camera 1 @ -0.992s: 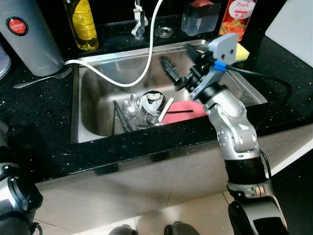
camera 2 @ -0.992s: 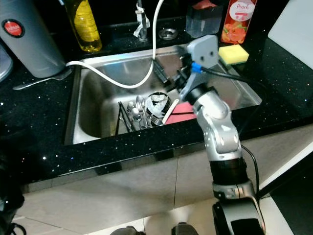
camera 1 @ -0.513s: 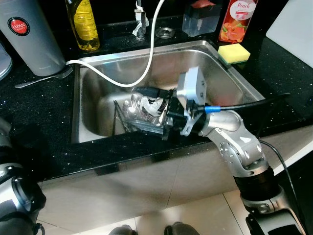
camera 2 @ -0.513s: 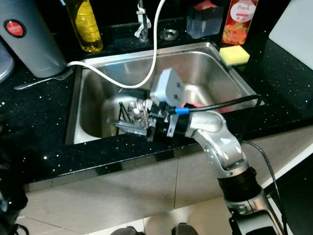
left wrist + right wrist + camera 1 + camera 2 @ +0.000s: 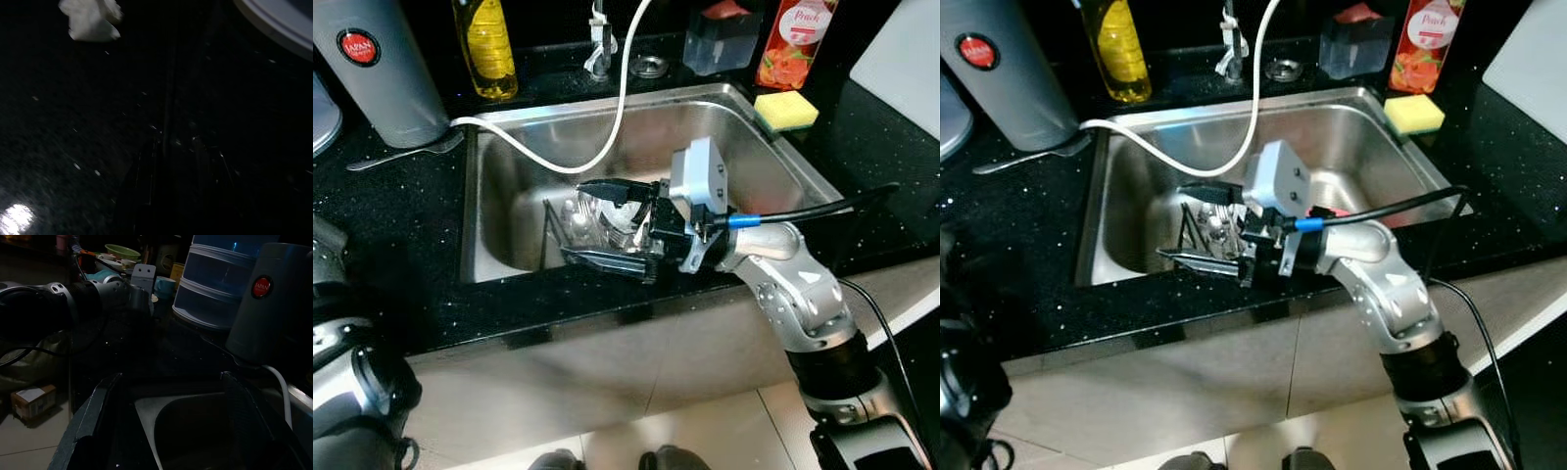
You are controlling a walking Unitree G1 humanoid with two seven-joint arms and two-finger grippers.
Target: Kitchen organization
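Observation:
In the steel sink (image 5: 499,196) lie several pieces of cutlery (image 5: 570,217) beside a shiny metal cup (image 5: 610,211). My right gripper (image 5: 575,221) reaches leftward over the sink's front part, open, with one finger above the cutlery and cup and the other below them, holding nothing. A sliver of a pink plate (image 5: 1319,211) peeks out behind the wrist. The right wrist view looks along the two spread fingers (image 5: 100,404) at the sink's left wall. My left arm (image 5: 347,377) is moving at the lower left over dark countertop.
A white hose (image 5: 612,117) droops across the sink. On the black counter stand a grey canister (image 5: 382,69), a yellow oil bottle (image 5: 487,49), a clear soap box (image 5: 720,39) and a peach carton (image 5: 798,39). A spoon (image 5: 401,152) and yellow sponge (image 5: 785,110) lie by the rim.
My right gripper swung from the sink's back right down and leftward over the cutlery and cup, staying open. In the last half second it hardly moved.

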